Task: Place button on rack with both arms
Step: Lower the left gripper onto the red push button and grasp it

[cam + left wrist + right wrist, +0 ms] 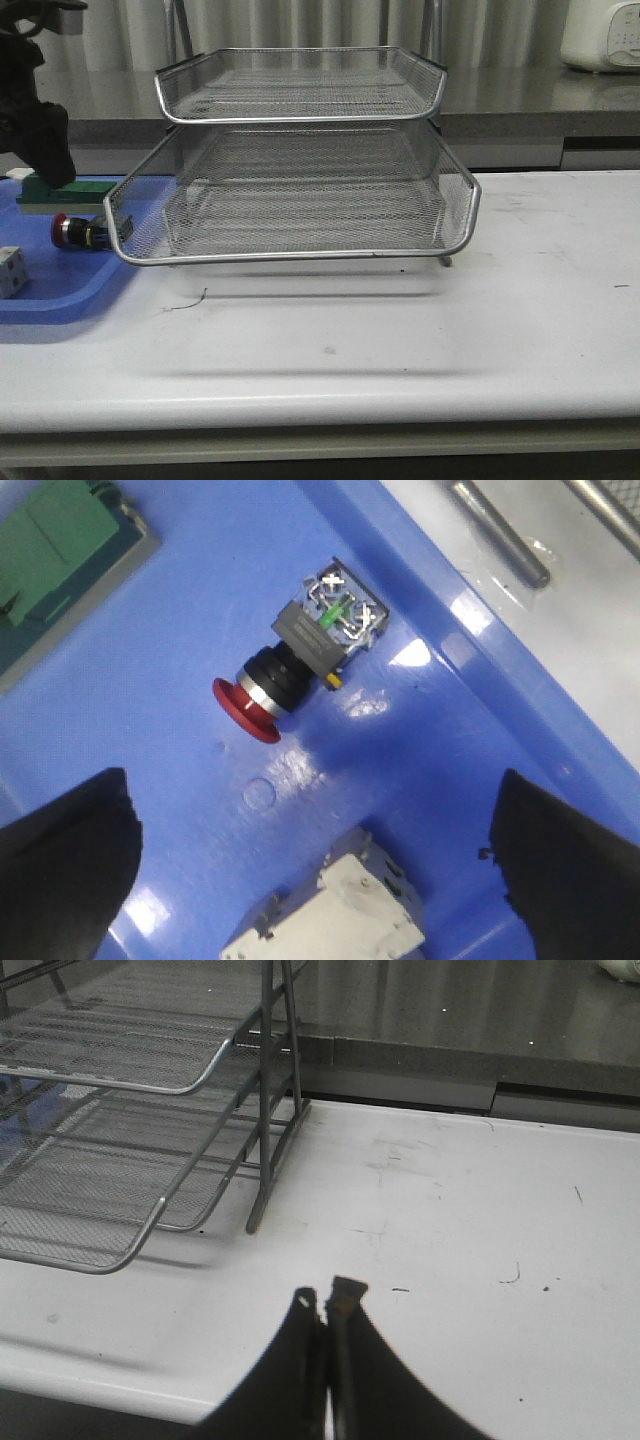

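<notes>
While the button (pixel 300 655) lies on its side on the floor of the blue tray (pixel 480 730), its red mushroom cap points one way and its black body with the metal terminals the other, and nothing grips it. From the front the button (pixel 78 232) shows at the tray's right part, just beside the left front corner of the rack (pixel 300 190), whose pulled-out middle tier overhangs the tray's edge. Above the button in the left wrist view, the left pincer (pixel 310 870) is released, its two black fingers (pixel 60 870) spread wide to either side of the tray floor and touching nothing. Between those fingers sits a white cube (pixel 340 910), near the button but apart from it, and a green block (pixel 60 570) rests farther off on the same tray. Seen from the front, the left arm (pixel 35 110) hangs over the tray's rear part. Off to the rack's right side, the right pincer (pixel 327 1305) is clenched, fingertips pressed together with nothing between them, over the bare white bench (pixel 480 1260).
</notes>
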Controlling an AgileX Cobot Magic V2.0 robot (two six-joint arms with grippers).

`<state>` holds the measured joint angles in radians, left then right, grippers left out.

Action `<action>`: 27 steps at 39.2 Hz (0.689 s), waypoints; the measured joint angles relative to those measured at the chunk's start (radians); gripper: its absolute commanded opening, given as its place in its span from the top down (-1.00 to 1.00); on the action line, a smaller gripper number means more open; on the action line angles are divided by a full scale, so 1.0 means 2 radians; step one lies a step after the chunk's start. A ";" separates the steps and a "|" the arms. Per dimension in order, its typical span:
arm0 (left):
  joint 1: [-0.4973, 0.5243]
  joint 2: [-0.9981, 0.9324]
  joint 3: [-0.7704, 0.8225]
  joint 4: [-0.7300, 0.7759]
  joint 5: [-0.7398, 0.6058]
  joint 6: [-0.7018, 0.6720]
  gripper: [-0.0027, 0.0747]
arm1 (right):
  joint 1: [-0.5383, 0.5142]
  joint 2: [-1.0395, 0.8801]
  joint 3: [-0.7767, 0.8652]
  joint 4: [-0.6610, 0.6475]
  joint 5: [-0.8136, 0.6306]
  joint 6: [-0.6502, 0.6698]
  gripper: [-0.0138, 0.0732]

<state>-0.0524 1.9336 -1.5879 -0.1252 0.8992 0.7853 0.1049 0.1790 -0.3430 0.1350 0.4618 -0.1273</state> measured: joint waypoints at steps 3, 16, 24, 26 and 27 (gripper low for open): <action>0.000 0.019 0.000 -0.001 -0.010 0.013 -0.84 | 0.000 0.000 0.000 0.000 0.000 0.000 0.82; 0.000 0.094 -0.049 -0.002 -0.014 0.027 -0.84 | 0.000 0.000 0.000 0.000 0.000 0.000 0.82; 0.000 0.132 -0.097 -0.006 -0.014 0.028 -0.84 | 0.000 0.000 0.000 0.000 0.000 0.000 0.82; 0.000 0.138 -0.103 -0.012 -0.014 0.037 -0.84 | 0.000 0.000 0.000 0.000 0.000 0.000 0.82; 0.000 0.140 -0.106 -0.015 -0.014 0.041 -0.84 | 0.000 0.000 0.000 0.000 0.000 0.000 0.82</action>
<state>-0.0524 2.2135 -1.7991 -0.1549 0.8707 0.8674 0.1049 0.1790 -0.3430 0.1350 0.4618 -0.1273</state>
